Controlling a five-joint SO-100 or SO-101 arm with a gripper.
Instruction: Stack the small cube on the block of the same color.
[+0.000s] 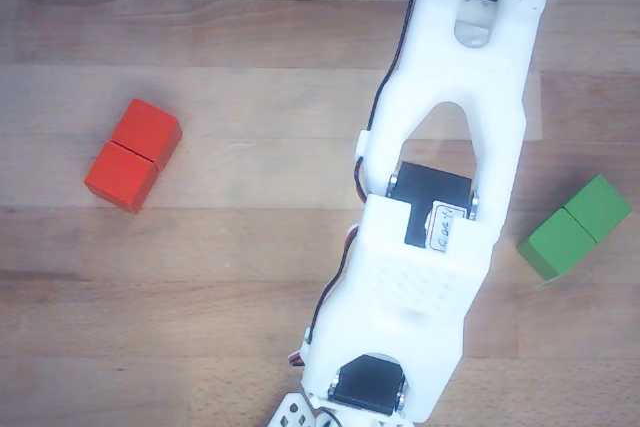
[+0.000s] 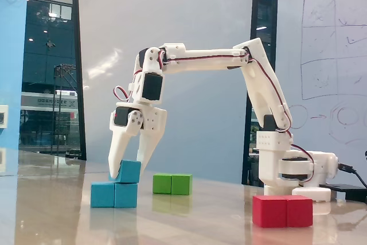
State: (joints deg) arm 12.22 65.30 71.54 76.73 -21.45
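In the fixed view the small light-blue cube (image 2: 131,171) rests on the right half of the blue double block (image 2: 113,195), which lies on the table. My white gripper (image 2: 127,174) reaches down from above and straddles the cube, with one finger against each side, so it is shut on the cube. In the other view the arm (image 1: 440,247) covers the middle of the table, hiding both blue pieces. Only the gripper's base shows there, at the bottom edge.
A red double block (image 1: 133,154) lies at the left in the other view and near the front right in the fixed view (image 2: 282,210). A green double block (image 1: 575,227) lies at the right, and behind the blue stack in the fixed view (image 2: 172,184). The arm's base (image 2: 289,170) stands at the right.
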